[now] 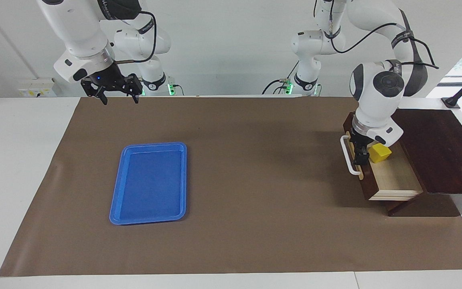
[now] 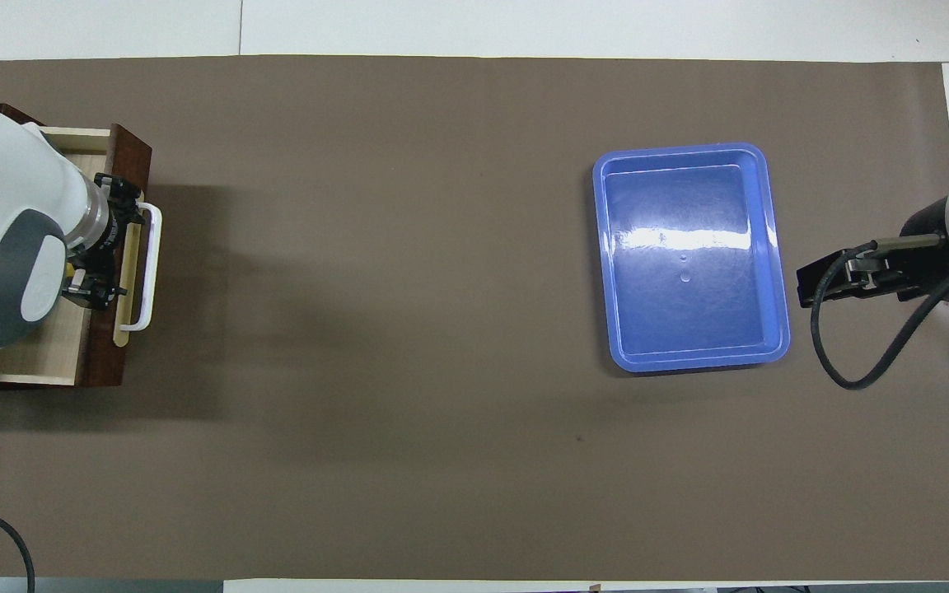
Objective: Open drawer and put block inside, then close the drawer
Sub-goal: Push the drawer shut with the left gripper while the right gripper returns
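The drawer (image 1: 395, 176) of the dark brown box (image 1: 435, 152) stands pulled out at the left arm's end of the table, its pale wood inside showing. Its white bar handle (image 1: 349, 156) faces the table's middle. The yellow block (image 1: 379, 152) rests inside the drawer, just inside its front. My left gripper (image 1: 359, 149) is open and low over the drawer's front, beside the block and apart from it. In the overhead view the left arm hides most of the drawer (image 2: 38, 354) and nearly all of the block. My right gripper (image 1: 119, 98) is open and empty, raised over the mat's edge and waiting.
A flat blue tray (image 1: 150, 182) lies empty on the brown mat (image 1: 255, 160) toward the right arm's end; it also shows in the overhead view (image 2: 689, 255). A cable loops down from the right arm (image 2: 853, 362).
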Controlling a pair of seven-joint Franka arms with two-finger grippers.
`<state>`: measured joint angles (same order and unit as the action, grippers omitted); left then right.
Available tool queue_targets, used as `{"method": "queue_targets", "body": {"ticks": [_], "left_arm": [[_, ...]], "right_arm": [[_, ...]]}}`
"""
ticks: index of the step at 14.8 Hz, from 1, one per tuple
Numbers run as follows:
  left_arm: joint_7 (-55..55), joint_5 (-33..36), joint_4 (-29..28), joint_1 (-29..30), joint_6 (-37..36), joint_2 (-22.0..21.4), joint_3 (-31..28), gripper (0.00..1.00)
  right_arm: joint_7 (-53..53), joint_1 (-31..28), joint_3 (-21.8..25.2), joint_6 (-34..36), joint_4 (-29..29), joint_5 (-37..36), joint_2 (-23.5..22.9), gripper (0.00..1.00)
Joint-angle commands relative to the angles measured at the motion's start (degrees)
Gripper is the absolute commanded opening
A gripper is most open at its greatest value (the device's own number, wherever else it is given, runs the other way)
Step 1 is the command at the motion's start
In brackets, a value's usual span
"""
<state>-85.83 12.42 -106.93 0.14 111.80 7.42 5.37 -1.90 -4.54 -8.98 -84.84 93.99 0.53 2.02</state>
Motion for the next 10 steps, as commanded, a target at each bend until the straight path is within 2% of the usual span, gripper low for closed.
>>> {"method": "queue_targets", "body": {"ticks": [1, 3, 10], "left_arm": [[7.2, 1.6, 0.1, 5.6, 1.1, -0.4, 0.2, 1.00], [9.8, 1.6, -0.3, 8.4, 3.2, -0.4, 0.2, 1.00], [17.0, 1.6, -0.3, 10.0, 3.0, -0.4, 0.2, 1.00]], "right_arm": [[2.5, -2.5, -0.5, -4.4, 5.6, -1.0, 2.3, 1.00], [2.5, -3.7, -0.5, -4.5, 5.5, -1.0, 1.5, 1.00], [2.4, -3.8, -0.6, -4.2, 5.0, -2.6, 0.4, 1.00]]}}
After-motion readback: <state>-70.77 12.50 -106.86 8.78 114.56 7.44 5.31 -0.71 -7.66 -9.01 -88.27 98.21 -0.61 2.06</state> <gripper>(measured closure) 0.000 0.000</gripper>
